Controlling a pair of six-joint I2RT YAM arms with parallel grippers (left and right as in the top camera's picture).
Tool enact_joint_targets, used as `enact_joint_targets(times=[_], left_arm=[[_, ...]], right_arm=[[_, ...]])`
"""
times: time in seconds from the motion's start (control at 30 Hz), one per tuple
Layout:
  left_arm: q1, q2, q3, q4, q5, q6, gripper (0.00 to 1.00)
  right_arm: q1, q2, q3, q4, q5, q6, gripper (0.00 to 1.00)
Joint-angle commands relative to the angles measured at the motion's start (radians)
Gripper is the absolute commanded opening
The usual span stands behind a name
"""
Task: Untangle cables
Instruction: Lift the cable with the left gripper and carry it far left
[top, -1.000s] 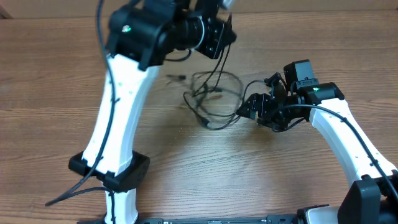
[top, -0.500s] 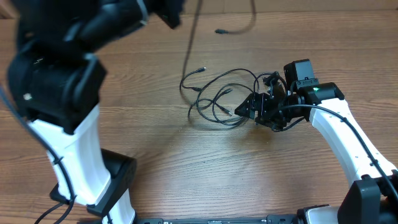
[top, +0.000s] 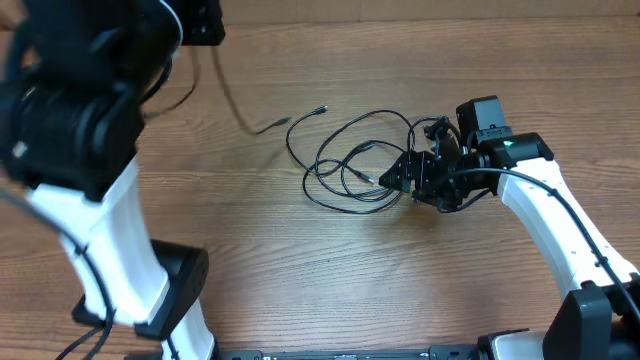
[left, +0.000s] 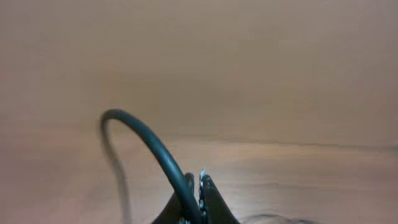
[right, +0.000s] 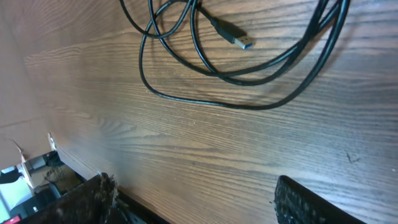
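Overhead and wrist views of the cables (top: 350, 170), which are seen as thin black cords in loose overlapping loops on the wooden table (top: 300, 290), near its middle; one free plug (right: 239, 38) is shown lying inside the loops. The left gripper (left: 198, 186) is closed on a single lifted cable (left: 152, 146), which is carried high at the far left and arches away from the jaws; its tail is seen trailing down toward the table, apart from the main loops. The right gripper (top: 395, 178) is held low just beside the right edge of the loops, its jaws spread wide with nothing between them. The cords are judged light, limp and fairly slick; little resistance is to be expected, though crossings may tighten if pulled hard. A hold is best taken on a single strand at the outer edge of a loop, or close behind a plug, so that neighbouring strands are not pinched together.
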Motion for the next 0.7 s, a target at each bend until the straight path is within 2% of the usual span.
enact_joint_targets(times=[0.0,0.1,0.27,0.53,0.67], left_arm=[[0.024,0.059,-0.081,-0.067,-0.552,-0.156,0.04],[0.065,0.060,-0.170,-0.075,-0.655,-0.201,0.04],[0.203,0.060,-0.267,-0.075,-0.603,-0.209,0.04],[0.539,0.060,-0.411,-0.118,-0.209,-0.209,0.04],[0.636,0.061,-0.538,-0.172,-0.082,-0.201,0.04]], right_arm=[[-0.001,0.003,0.013,-0.002,0.003,-0.008,0.80],[-0.001,0.003,0.013,-0.017,0.011,-0.008,0.81],[-0.001,0.003,0.013,-0.028,0.030,-0.008,0.81],[-0.001,0.003,0.013,-0.027,0.030,-0.008,0.80],[-0.001,0.003,0.013,-0.028,0.029,-0.008,0.80]])
